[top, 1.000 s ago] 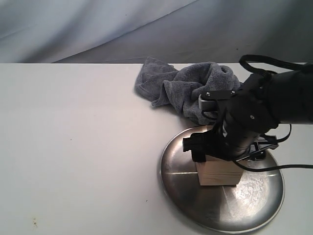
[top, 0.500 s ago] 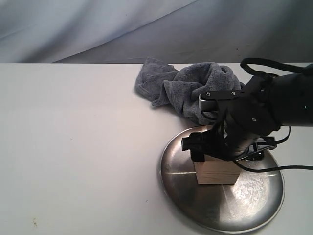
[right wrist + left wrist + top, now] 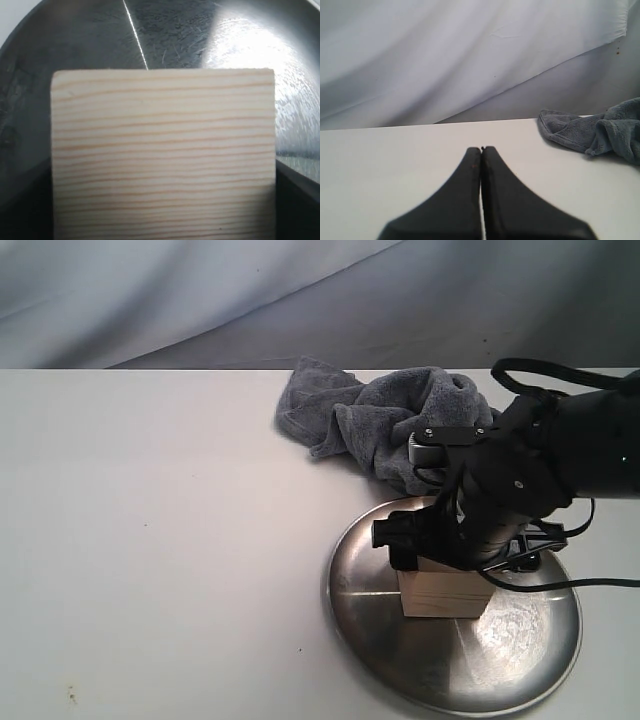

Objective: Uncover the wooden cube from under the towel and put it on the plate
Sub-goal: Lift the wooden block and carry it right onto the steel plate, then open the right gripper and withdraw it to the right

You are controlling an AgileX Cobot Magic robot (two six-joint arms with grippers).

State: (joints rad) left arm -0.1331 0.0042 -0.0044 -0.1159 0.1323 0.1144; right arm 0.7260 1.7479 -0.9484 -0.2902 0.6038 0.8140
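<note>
The pale wooden cube (image 3: pixel 440 595) sits low over the middle of the shiny steel plate (image 3: pixel 520 660); whether it touches the plate I cannot tell. My right gripper (image 3: pixel 448 558) comes down on it from above, shut on its sides. In the right wrist view the grained cube (image 3: pixel 162 150) fills the frame, with a dark finger (image 3: pixel 299 200) at its edge and the plate (image 3: pixel 175 30) beyond. The dark grey towel (image 3: pixel 390 420) lies crumpled behind the plate, off the cube. My left gripper (image 3: pixel 481 148) is shut and empty over bare table, with the towel (image 3: pixel 600 132) off to one side.
The white table (image 3: pixel 160 540) stretches wide to the left of the plate. A pale cloth backdrop (image 3: pixel 250 300) hangs behind the far table edge. The right arm's black cable (image 3: pixel 540 370) loops over the towel's right end.
The right gripper and the cube have shifted slightly left and back over the plate since a second ago. They have hardly moved in the last half second. The towel is unchanged.
</note>
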